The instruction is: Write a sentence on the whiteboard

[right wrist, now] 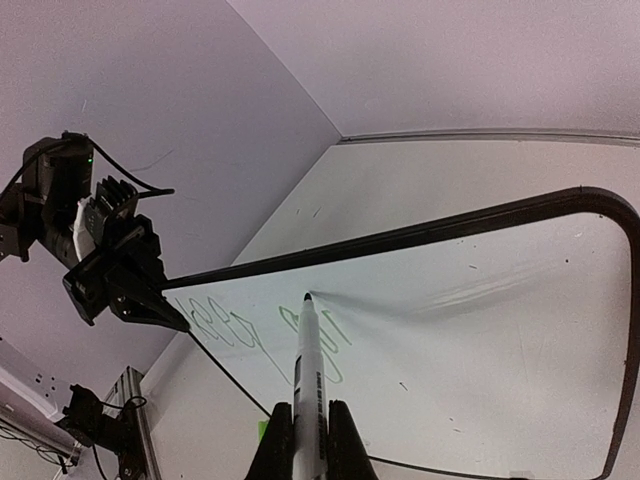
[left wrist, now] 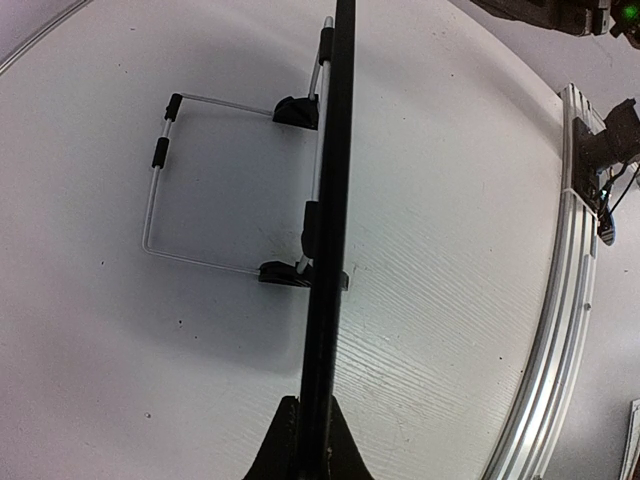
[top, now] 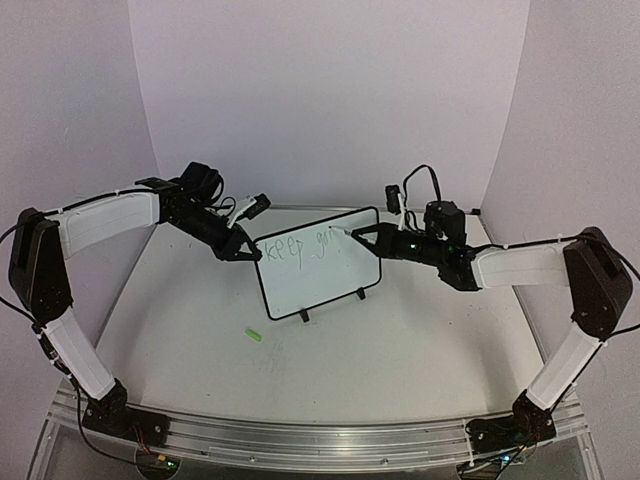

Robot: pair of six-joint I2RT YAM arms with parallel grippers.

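The whiteboard (top: pixel 322 275) stands tilted on its feet mid-table, black-framed. Green writing (top: pixel 298 247) on it reads "keep" plus the start of a second word; it also shows in the right wrist view (right wrist: pixel 235 330). My left gripper (top: pixel 243 251) is shut on the board's upper left corner; in the left wrist view the black frame edge (left wrist: pixel 330 230) runs up from between my fingers (left wrist: pixel 282 445). My right gripper (top: pixel 372 236) is shut on a white marker (right wrist: pixel 305 385), its tip touching the board (right wrist: pixel 480 330) beside the last green letters.
A small green marker cap (top: pixel 253 335) lies on the table in front of the board's left side. The board's wire stand (left wrist: pixel 165 190) rests on the table behind it. A metal rail (top: pixel 320 440) runs along the near edge.
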